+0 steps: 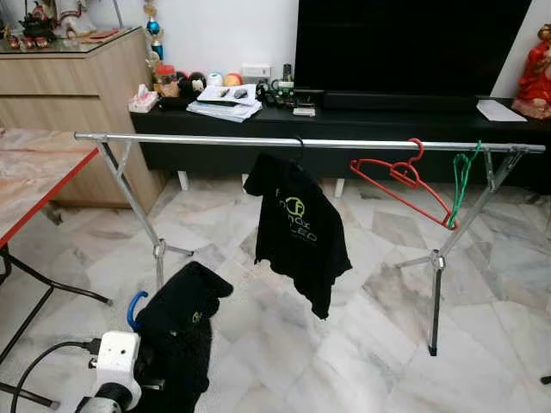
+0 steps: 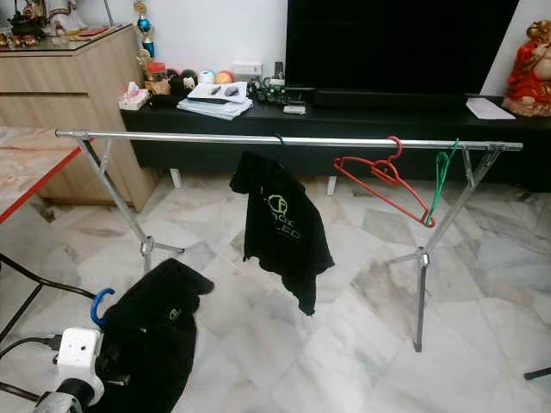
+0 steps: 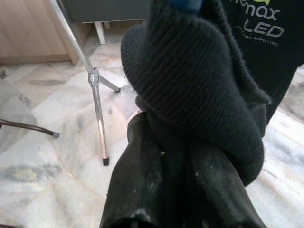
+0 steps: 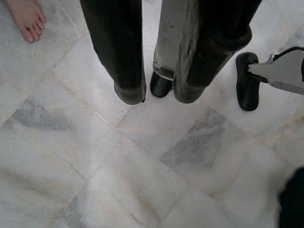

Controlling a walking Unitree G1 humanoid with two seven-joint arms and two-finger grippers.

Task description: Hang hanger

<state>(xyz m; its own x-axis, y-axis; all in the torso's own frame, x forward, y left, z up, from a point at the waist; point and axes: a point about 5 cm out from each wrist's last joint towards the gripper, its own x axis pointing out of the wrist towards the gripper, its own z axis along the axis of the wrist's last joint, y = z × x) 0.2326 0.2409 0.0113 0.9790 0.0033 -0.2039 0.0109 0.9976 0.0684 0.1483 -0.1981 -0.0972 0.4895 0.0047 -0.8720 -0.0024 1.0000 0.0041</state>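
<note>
A black shirt on a blue-hooked hanger (image 1: 136, 308) is held low at the robot's left side, well below the rail, the left gripper (image 3: 183, 156) with its fingers clamped on bunched knit cloth, the blue hook (image 2: 101, 305) curling free above the dark fabric. The hanging is not yet done: the load must rise to the chrome rail (image 1: 189, 138) and the hook must catch over it. One black shirt with a printed logo (image 1: 297, 228) already hangs near the middle of the rail; a bare red hanger (image 1: 400, 181) and a thin green one (image 1: 461, 176) dangle toward its right end. The rack's tubular legs stand on glossy veined marble floor (image 1: 379, 344). The right gripper (image 4: 151, 95) points at the floor, fingers narrowly parted and empty; a bare foot (image 4: 26, 19) is nearby
</note>
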